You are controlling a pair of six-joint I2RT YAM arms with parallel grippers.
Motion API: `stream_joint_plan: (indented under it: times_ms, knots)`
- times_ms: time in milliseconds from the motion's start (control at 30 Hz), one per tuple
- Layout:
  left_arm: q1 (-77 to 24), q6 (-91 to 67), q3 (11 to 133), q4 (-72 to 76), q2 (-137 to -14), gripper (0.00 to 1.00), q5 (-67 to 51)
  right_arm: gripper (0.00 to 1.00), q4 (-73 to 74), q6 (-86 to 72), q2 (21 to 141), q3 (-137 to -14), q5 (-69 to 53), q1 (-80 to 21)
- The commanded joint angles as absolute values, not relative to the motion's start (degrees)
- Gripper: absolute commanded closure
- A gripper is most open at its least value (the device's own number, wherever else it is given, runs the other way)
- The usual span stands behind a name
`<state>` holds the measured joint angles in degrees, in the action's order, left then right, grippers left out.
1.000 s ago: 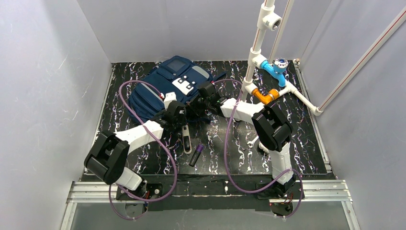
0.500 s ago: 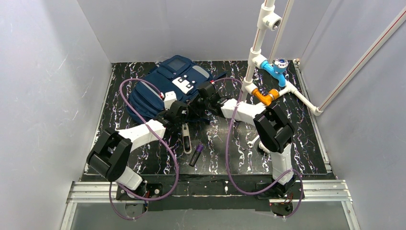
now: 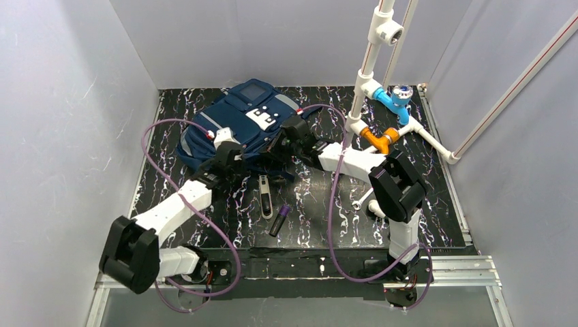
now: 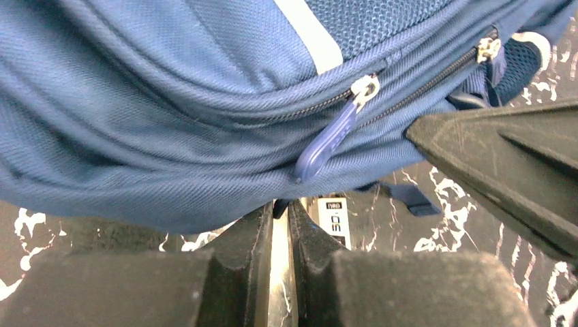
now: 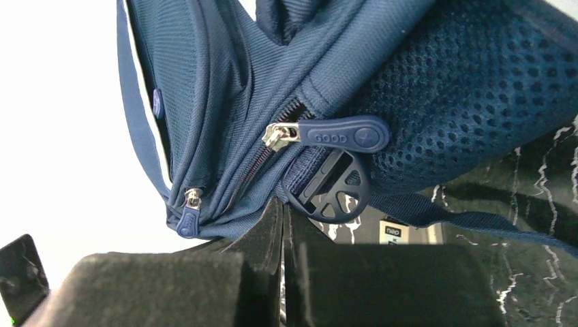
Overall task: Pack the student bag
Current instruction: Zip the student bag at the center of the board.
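Soft, floppy student bag (seams grip best): left tool and right tool are pinched closed on its hem.

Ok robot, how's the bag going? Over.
Left gripper and right gripper shut on near edge of large navy blue fabric backpack. Purple-capped black marker lies loose nearby, unpacked.

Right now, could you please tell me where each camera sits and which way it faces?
Top: fixed above and behind the bases, looking down on the table and bag; left arm and right arm show whole.
Left wrist: low beside the bag, looking along the left tool at zippers.
Right wrist: looking along the right tool at a zipper pull and buckle.
Shared: all three see the bag.
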<state>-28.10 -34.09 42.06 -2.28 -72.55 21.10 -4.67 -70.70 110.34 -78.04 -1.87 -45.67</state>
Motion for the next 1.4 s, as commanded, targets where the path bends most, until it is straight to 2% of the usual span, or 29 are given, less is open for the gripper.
stream_joint_plan:
  times_ms: [0, 100, 300, 433, 533, 633, 733, 867, 967, 1067, 1167, 1367]
  knots:
    - [-22.0, -32.8, 40.6, -14.8, -65.4, 1.0, 20.5, 0.99, -4.4, -59.6, 104.2, -77.5, 8.0, -41.2]
    - [-18.9, -29.8, 39.9, -19.4, -62.9, 1.0, 13.3, 0.99, -0.4, -51.4, 105.6, -80.9, 10.1, -39.9]
    - [-12.4, -25.4, 39.2, -27.8, -56.8, 1.0, 7.7, 0.99, 3.1, -36.8, 108.3, -84.1, 15.1, -39.3]
    - [-6.2, -23.7, 38.7, -28.3, -56.0, 1.0, 2.2, 0.99, 4.0, -26.5, 110.7, -87.8, 15.5, -39.2]
    - [-3.3, -22.9, 40.2, -28.9, -54.8, 1.0, -2.6, 0.99, 5.6, -15.7, 112.7, -91.2, 20.3, -39.2]
    - [-3.2, -22.3, 41.3, -25.3, -55.0, 1.0, -14.4, 0.99, 3.9, -5.3, 114.5, -93.1, 21.2, -39.2]
    - [-3.2, -25.9, 42.1, -20.5, -57.5, 1.0, -25.8, 0.99, 13.6, -4.7, 116.9, -100.2, 20.4, -39.5]
    - [-4.1, -30.5, 42.7, -15.8, -59.4, 1.0, -32.3, 0.52, 26.0, -9.1, 114.6, -104.5, 15.8, -42.0]
    - [-4.6, -30.1, 43.9, -16.3, -60.2, 1.0, -33.6, 0.34, 27.5, -10.5, 109.1, -99.8, 15.7, -44.6]
    - [-4.6, -28.7, 43.8, -18.2, -60.6, 1.0, -31.8, 0.27, 27.5, -16.4, 105.6, -97.1, 9.7, -46.4]
    - [-4.6, -27.3, 43.5, -20.4, -62.8, 1.0, -28.5, 0.23, 19.2, -28.9, 103.8, -91.5, -0.3, -47.5]
    - [-4.6, -28.1, 42.3, -18.6, -64.5, 1.0, -21.9, 0.18, 2.3, -46.7, 104.8, -82.2, -6.4, -47.8]
